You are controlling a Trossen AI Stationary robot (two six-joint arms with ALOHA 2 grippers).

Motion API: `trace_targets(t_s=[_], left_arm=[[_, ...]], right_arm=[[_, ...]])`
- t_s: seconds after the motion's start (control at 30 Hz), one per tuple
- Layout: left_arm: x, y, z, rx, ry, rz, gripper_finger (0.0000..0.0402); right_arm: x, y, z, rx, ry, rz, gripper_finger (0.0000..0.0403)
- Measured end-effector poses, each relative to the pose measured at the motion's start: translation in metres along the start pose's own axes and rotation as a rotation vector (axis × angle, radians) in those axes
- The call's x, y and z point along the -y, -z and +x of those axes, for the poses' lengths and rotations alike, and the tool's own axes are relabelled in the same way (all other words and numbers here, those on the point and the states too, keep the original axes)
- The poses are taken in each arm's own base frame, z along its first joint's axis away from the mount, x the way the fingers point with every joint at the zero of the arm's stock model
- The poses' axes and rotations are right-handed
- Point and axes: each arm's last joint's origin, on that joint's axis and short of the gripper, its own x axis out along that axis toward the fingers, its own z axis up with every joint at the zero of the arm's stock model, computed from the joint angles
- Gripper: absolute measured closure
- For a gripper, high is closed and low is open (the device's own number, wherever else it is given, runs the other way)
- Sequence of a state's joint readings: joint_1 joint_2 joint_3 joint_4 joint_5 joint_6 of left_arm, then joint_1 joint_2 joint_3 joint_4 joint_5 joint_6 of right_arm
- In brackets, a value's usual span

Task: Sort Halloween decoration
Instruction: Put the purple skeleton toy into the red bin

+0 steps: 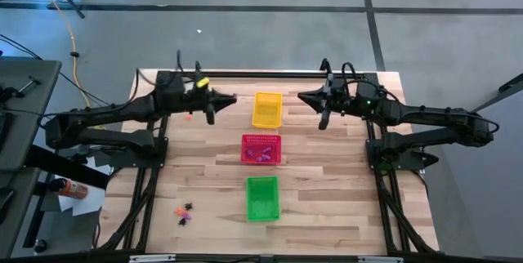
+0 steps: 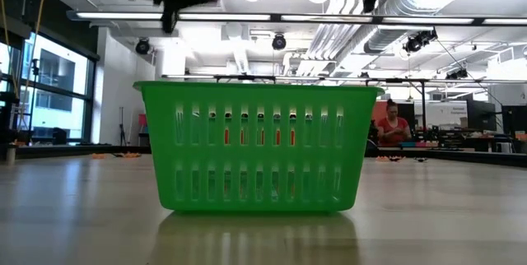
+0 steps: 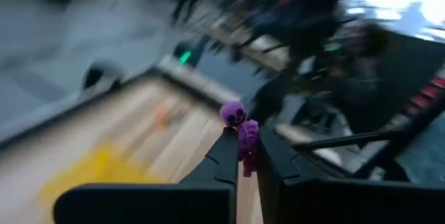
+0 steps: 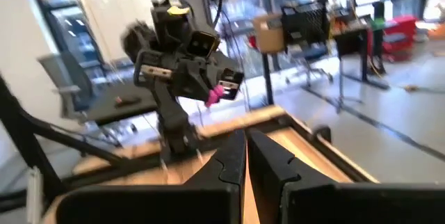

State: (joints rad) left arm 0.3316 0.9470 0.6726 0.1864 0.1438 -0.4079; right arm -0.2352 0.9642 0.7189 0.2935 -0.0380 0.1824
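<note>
While left pincer (image 3: 241, 156) clamps purple skeleton (image 3: 240, 130) | right pincer (image 4: 246, 156) clenched empty | both near table's far edge (image 1: 270, 73)

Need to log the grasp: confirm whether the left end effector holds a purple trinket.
Yes, the left end effector is shut on a purple skeleton trinket that sticks up between its fingers.

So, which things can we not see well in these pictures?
- Red basket contents: high view, too small to tell apart.
- Trinkets on the table: high view, too small; shapes unclear.
- Yellow basket: left wrist view, blurred.
- Left gripper holds a purple skeleton; its legs are hidden between the fingers.
</note>
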Motion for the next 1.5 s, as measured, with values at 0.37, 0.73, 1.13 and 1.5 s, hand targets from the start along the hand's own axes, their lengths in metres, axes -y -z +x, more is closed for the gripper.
trace_targets(t_s=[0.37, 0.73, 1.13, 1.5], left_arm=[[0.058, -0.016, 0.001, 0.104, 0.227, 0.33, 0.0393], [0.062, -0.015, 0.001, 0.115, 0.201, 0.341, 0.0392], [0.065, -0.02, 0.035, -0.094, 0.169, 0.263, 0.0399], [0.045, 0.058, 0.115, -0.681, 0.106, 0.466, 0.04]], right_arm=[[-0.02, -0.009, -0.001, 0.094, -0.23, -0.008, 0.0391], [-0.031, -0.003, 0.001, 0.062, -0.261, -0.025, 0.0391], [-0.031, -0.003, 0.001, 0.062, -0.259, -0.032, 0.0391], [-0.023, -0.001, 0.002, 0.027, -0.223, -0.033, 0.0391]])
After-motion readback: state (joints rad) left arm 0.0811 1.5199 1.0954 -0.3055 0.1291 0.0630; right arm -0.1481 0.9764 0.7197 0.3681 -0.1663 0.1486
